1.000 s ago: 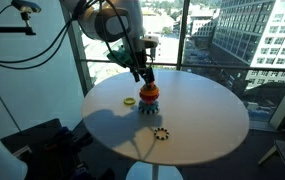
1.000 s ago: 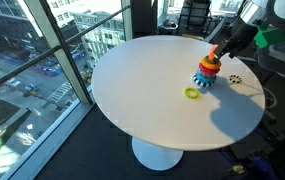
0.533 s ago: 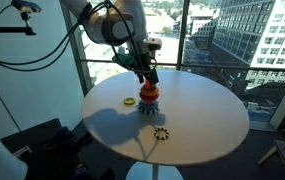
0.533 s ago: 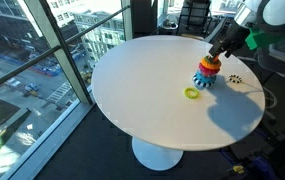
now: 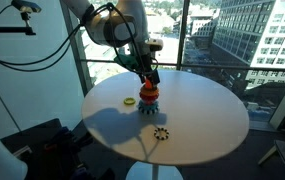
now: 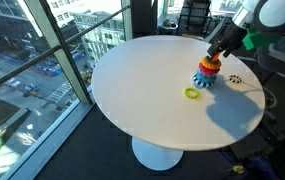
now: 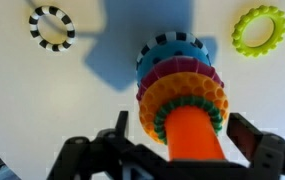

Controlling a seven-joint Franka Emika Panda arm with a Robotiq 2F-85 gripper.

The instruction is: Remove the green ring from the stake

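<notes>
The stake [image 7: 190, 140] is an orange peg in the middle of the wrist view. The green ring [image 7: 159, 120] sits around it, on top of an orange ring, a magenta ring and a blue base ring [image 7: 172, 52]. My gripper [image 7: 182, 130] is open, with one finger on each side of the stake's top and not touching it. In both exterior views the gripper [image 5: 146, 79] [image 6: 220, 52] hovers just above the ring stack [image 5: 149, 97] [image 6: 207, 74] on the round white table.
A flat yellow ring [image 7: 259, 30] [image 5: 129, 101] [image 6: 191, 93] lies on the table beside the stack. A ring with black and white bands lies on the other side. The table edge [image 5: 112, 150] is round, and windows stand close behind.
The gripper has lowered slightly above the stack and the arm has shifted a little. The green ring stays on the stake. The loose rings have not moved.
</notes>
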